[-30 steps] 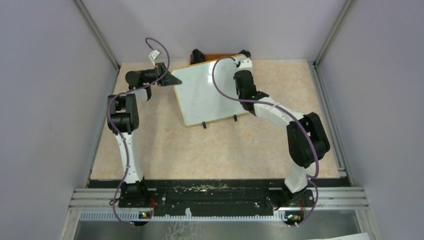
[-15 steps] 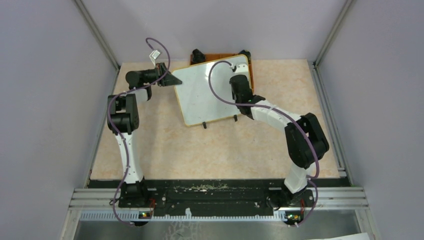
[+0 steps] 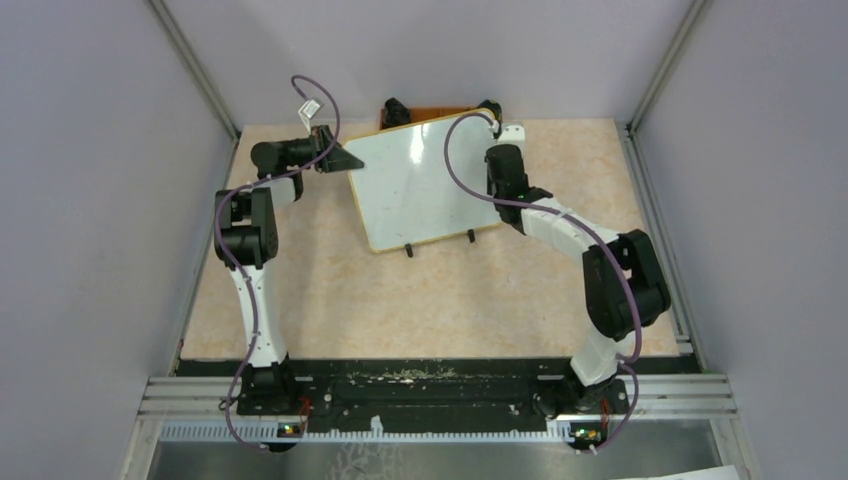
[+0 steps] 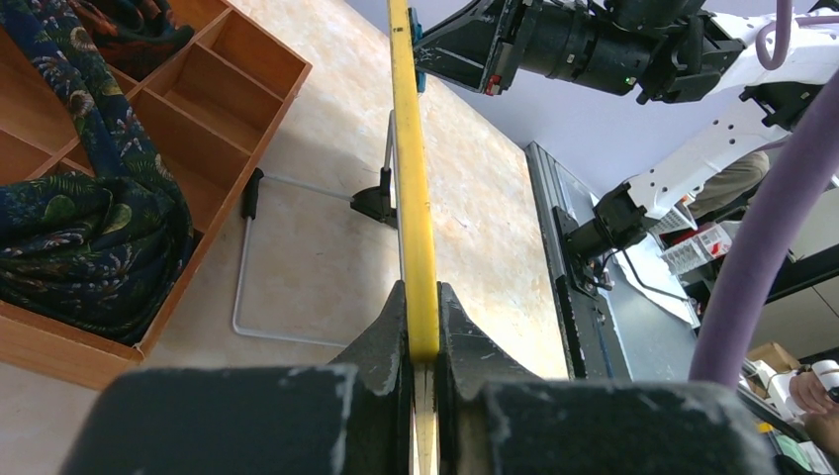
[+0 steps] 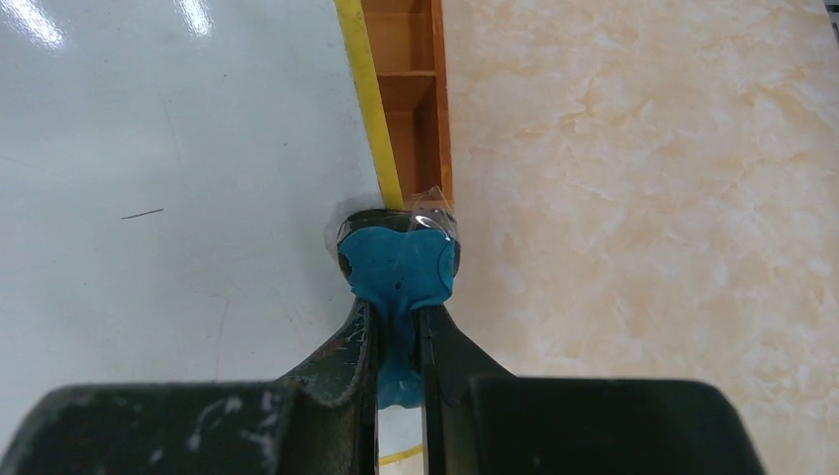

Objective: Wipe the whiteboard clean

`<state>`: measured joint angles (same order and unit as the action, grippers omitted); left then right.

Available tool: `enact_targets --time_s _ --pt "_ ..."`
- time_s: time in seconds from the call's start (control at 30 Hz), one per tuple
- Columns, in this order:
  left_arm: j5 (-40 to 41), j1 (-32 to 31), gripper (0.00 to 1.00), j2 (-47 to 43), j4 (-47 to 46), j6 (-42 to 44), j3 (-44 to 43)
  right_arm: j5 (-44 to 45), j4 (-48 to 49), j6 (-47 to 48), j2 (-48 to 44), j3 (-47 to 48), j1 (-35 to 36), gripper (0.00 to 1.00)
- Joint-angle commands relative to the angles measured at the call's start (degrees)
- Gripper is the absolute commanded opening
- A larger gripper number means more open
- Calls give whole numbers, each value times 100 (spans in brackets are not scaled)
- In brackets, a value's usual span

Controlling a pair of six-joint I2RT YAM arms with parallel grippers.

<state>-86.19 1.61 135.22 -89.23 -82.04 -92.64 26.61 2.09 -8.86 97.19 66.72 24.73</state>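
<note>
The left gripper point(image 4: 420, 332) pinches the whiteboard point(image 3: 415, 185); the right gripper point(image 5: 398, 302), clamped on a blue wiper point(image 5: 398, 262), sits at its far right edge and may slip off.

No text, label, brand or number can be read in any view. The whiteboard point(image 5: 178, 148) bears only one short dark stroke. The small boxes point(image 4: 696, 244) have blurred, illegible printing.

A beige marbled tabletop point(image 3: 420, 300) lies between plain grey walls point(image 3: 80, 200) (faintly lilac) on the left, right and far sides. Aluminium posts point(image 3: 195, 65) slant at the far corners, and a metal rail point(image 3: 700, 395) crosses the near edge.
</note>
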Motion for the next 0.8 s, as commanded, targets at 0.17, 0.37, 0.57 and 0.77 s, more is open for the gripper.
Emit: enact_targets --time_s 0.17,0.37,0.57,0.77 --pt "-1699 -42 0 -95 -1334 -102 74 -366 126 -79 -99 168 330 0" --pt "-1699 -70 0 -83 -1334 -111 75 -108 -58 125 402 740 1218 0" --pt "-1699 -66 0 -84 -1334 -132 50 14 -164 150 1011 1276 1940 0" --pt "-1699 -68 0 -118 -1334 -112 105 197 -284 304 1611 1842 2535 0"
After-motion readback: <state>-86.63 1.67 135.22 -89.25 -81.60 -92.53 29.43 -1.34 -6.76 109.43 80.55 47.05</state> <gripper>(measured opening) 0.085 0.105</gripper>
